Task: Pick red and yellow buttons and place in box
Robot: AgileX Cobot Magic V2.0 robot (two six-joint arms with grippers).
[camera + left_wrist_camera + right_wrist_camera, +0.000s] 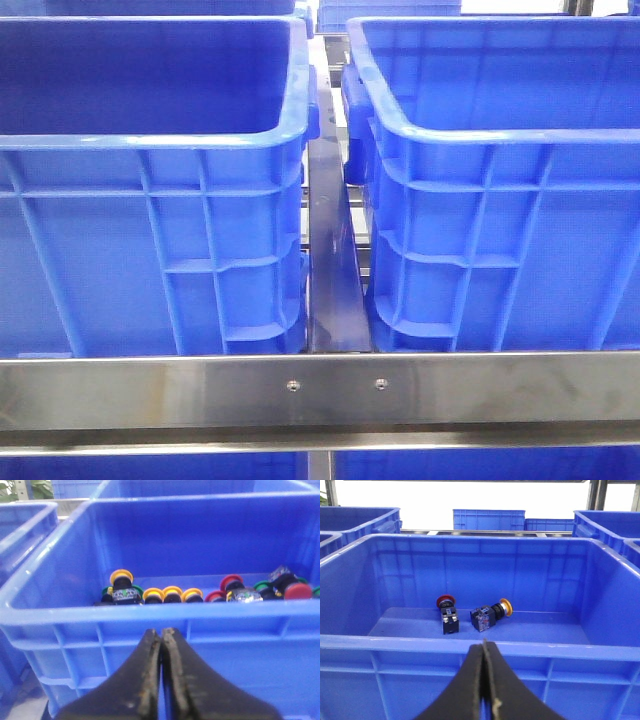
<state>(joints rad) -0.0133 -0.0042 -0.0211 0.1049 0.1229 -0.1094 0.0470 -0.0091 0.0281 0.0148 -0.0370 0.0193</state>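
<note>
Two big blue crates are seen in the front view, a left crate (150, 180) and a right crate (500, 190), side by side w/ a dark metal divider (333, 260) running back between them. A steel rail (320, 392) w/ two screws crosses in front of both. More blue bins (partly cut off) are seen behind. No arm or button is shown in this view; the crate insides are hidden by the near walls.

The contents are given only by the wrist views. In the left wrist view a crate (150, 612) is seen holding a row of buttons along its floor: yellow buttons (172, 594) toward one side, red buttons (232, 583) toward the other, some green ones mixed in. The left claw (162, 632) is held just outside the near wall, jaws pressed together, nothing between them.

In the right wrist view a nearly bare box (480, 647) is shown w/ one red button (447, 613) and one yellow button (491, 615) lying near each other, not touching. The right claw (484, 644) is closed too, nothing gripped, outside the near rim. Bright white background, more bins behind.
</note>
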